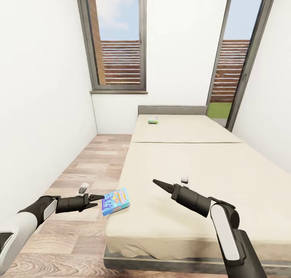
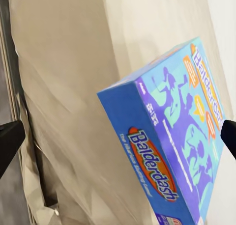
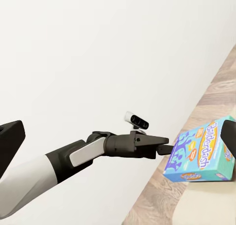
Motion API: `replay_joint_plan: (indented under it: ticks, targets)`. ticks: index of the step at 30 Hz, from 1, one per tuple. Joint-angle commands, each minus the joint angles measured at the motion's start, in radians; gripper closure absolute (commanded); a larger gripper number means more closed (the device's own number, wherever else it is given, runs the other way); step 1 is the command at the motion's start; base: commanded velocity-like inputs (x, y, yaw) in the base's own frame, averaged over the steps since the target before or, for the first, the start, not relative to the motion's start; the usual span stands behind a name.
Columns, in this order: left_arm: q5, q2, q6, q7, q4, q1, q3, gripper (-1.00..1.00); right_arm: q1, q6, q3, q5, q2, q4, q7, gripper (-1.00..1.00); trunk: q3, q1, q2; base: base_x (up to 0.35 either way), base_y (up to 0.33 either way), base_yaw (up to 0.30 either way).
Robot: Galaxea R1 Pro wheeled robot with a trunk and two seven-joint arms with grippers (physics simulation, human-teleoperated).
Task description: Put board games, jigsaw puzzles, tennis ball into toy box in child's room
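Note:
A blue cartoon board game (image 1: 116, 201) lies tilted at the left edge of the beige bed (image 1: 210, 172), partly overhanging it. My left gripper (image 1: 99, 200) is open right beside the game's left side. In the left wrist view the game's blue cover (image 2: 172, 151) sits between the two spread fingertips (image 2: 10, 141). A second, pale green board game (image 1: 152, 119) rests far off by the grey headboard. My right gripper (image 1: 158, 183) hovers open above the mattress, to the right of the blue game. The right wrist view looks across at the left gripper (image 3: 167, 149) and the game (image 3: 201, 154).
Wood-plank floor (image 1: 81, 164) runs between the bed and the white left wall. Two tall dark-framed windows (image 1: 119, 39) stand behind the headboard (image 1: 172, 109). The bed's grey base frame (image 1: 161, 266) is close in front.

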Motion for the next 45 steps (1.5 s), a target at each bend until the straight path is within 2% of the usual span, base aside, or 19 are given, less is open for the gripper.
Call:
replay_joint_plan:
  ticks: [1,12,45]
  targets:
    - [0.007,0.0,0.01,-0.002,0.0,0.0,-0.004,-1.0,-0.001,0.005,-0.002,0.003,0.001,0.0,0.005,-1.0,-0.001,0.0,0.0,0.0,-0.037,0.0]
    - [0.007,0.001,0.01,-0.002,0.001,0.0,-0.004,-1.0,-0.001,0.005,-0.001,0.003,0.002,0.0,0.005,-1.0,-0.001,0.0,0.0,0.0,-0.077,0.0]
    - [0.008,0.001,0.01,-0.002,0.001,0.0,-0.004,-1.0,-0.001,0.005,-0.001,0.003,0.003,0.0,0.001,-1.0,-0.001,0.0,0.0,0.0,-0.003,0.0]
